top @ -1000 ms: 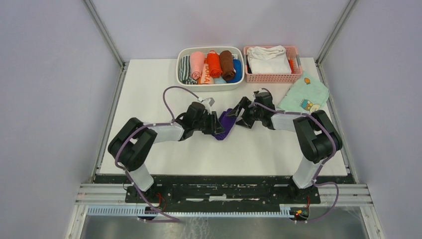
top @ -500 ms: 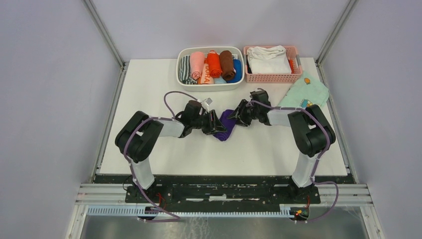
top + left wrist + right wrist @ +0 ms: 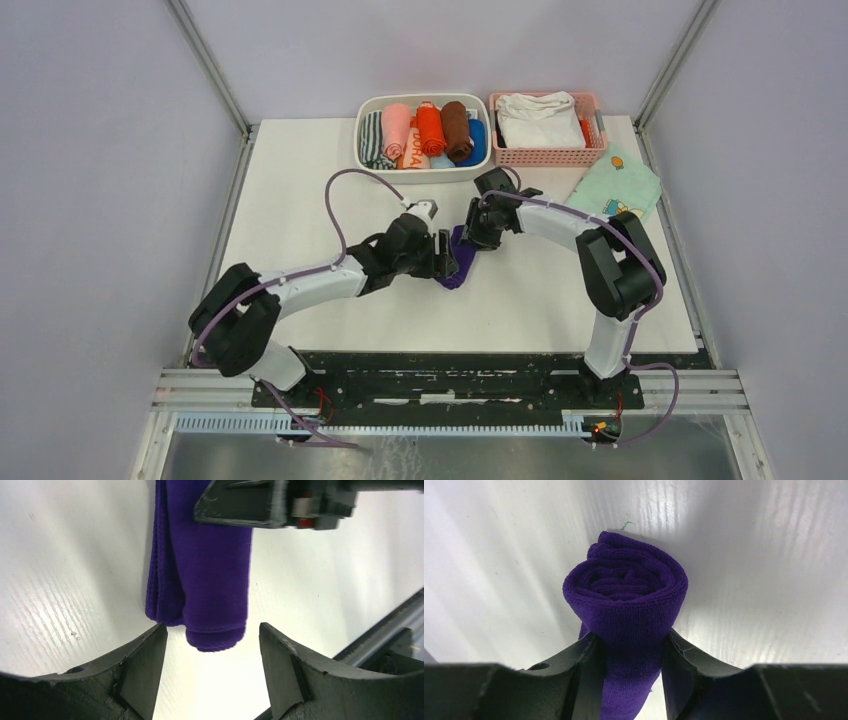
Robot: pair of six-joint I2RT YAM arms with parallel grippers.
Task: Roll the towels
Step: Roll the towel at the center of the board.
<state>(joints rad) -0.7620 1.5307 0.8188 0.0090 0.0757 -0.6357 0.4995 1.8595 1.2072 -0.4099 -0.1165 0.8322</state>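
Top view: purple towel (image 3: 458, 268) sits rolled, on the near side of the white basket (image 3: 424, 176). Left wrist: my left gripper (image 3: 211, 631) stands spread, off the cloth. Right wrist: right gripper (image 3: 631, 647) pinches the roll. Rolling looks done to me; next I'd carry it basketward without unravelling.

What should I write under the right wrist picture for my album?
The right gripper squeezes the rolled-up purple towel on the white table.

One camera looks down from above. Two sit close behind the left claw (image 3: 211, 630) and right claw (image 3: 631, 636), sharing the purple towel (image 3: 212, 575).
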